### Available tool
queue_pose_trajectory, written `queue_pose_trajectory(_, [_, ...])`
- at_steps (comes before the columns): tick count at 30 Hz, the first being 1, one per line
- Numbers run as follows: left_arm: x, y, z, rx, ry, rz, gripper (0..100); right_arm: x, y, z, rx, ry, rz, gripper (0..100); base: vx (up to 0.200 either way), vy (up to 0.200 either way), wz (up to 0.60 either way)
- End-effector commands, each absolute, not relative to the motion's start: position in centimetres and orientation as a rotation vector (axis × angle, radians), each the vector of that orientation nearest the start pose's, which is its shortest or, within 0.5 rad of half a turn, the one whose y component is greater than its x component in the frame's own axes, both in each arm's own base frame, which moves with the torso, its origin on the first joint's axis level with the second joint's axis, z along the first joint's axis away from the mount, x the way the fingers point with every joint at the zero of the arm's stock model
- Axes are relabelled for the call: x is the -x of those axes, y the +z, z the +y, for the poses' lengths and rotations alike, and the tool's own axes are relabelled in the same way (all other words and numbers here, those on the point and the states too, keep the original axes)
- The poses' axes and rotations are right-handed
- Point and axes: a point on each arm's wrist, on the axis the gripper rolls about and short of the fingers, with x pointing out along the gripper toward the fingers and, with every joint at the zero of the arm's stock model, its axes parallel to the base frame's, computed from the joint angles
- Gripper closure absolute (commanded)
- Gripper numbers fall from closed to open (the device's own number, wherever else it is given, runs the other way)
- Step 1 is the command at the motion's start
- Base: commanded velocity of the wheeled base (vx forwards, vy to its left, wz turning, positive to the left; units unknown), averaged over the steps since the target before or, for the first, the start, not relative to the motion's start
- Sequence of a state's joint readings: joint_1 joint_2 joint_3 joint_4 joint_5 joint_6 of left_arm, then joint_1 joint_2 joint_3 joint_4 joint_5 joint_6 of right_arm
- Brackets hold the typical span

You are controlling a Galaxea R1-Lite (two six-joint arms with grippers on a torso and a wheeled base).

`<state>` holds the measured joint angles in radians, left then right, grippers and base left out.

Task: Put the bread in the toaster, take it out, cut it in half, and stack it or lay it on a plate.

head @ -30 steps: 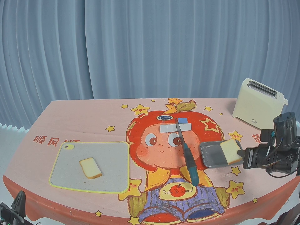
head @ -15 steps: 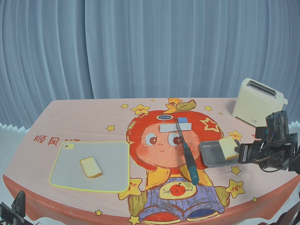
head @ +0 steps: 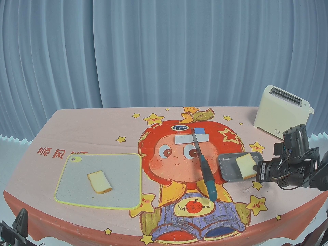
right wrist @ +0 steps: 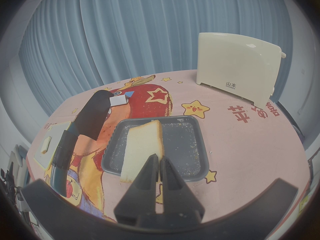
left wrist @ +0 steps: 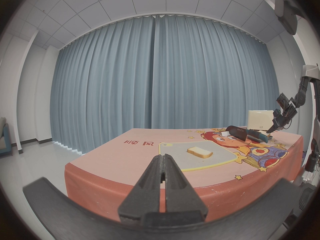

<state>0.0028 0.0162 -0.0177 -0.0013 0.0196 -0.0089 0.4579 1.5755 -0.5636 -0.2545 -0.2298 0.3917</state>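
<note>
Grey tray [right wrist: 186, 140], crumbs [right wrist: 196, 155] plain in right wrist view — right gripper [right wrist: 159, 158] clamped on bread slice [right wrist: 143, 144], left gripper [left wrist: 163, 157] closed.

Rounded table draped in a pink cartoon-print cloth [head: 102, 130] fills the lower frame; at lower left, a grey cutting board with yellow-green rim [head: 119, 175]; centre, a teal-handled knife [head: 205, 169], blade propped on a small white and blue block [head: 184, 139]; right of centre, a dark grey rectangular tray [head: 228, 164]; far right, a cream toaster [head: 282, 111].
</note>
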Motion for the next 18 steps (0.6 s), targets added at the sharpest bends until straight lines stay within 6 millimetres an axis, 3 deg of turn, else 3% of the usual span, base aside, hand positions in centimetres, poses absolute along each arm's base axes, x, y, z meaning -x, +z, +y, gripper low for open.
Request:
queue_pose_trajectory(1, [2.25,7.57,0.04,0.009,0.023,0.003,100,-21.24,11.93,9.88,-0.114,0.070,0.751,100,0.000,0.000,0.00])
queue_pose_trajectory(9, [2.26,7.57,0.04,0.009,0.023,0.001,100,-21.38,12.07,9.94,-0.117,0.068,0.745,100,0.000,0.000,0.00])
queue_pose_trajectory(10, [2.25,7.57,0.04,0.009,0.023,0.003,100,-21.38,12.07,9.94,-0.117,0.068,0.745,0,0.000,0.000,0.00])
queue_pose_trajectory(18, [2.25,7.57,0.04,0.009,0.023,0.003,100,-21.37,12.32,9.99,-0.124,0.077,0.737,0,0.000,0.000,0.00])
